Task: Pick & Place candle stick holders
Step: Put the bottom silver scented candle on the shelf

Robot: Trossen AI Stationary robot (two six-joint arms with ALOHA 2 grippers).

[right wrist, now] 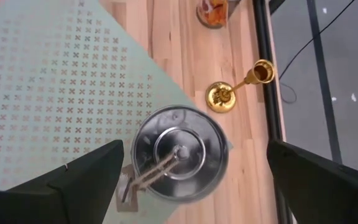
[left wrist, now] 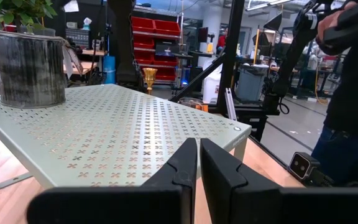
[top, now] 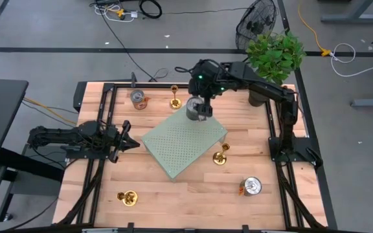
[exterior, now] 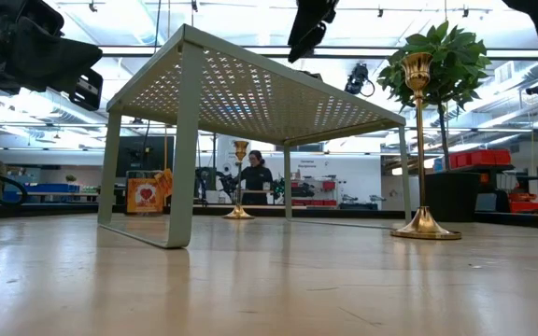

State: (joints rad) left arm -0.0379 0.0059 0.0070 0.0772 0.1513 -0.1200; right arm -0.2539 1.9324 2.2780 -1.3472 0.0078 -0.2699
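Right gripper (top: 201,111) hangs with fingers spread wide over a tin can (right wrist: 179,152) that stands on the far corner of the green perforated shelf (top: 180,145), holding nothing. Outward from it, I see the nearest candle stick holder (top: 174,98) upright on the table just beyond that corner (stem vertical). A second holder (top: 220,156) stands by the shelf's right edge, and a third (top: 128,197) near the front. Left gripper (top: 129,144), pinched together and empty, waits left of the shelf.
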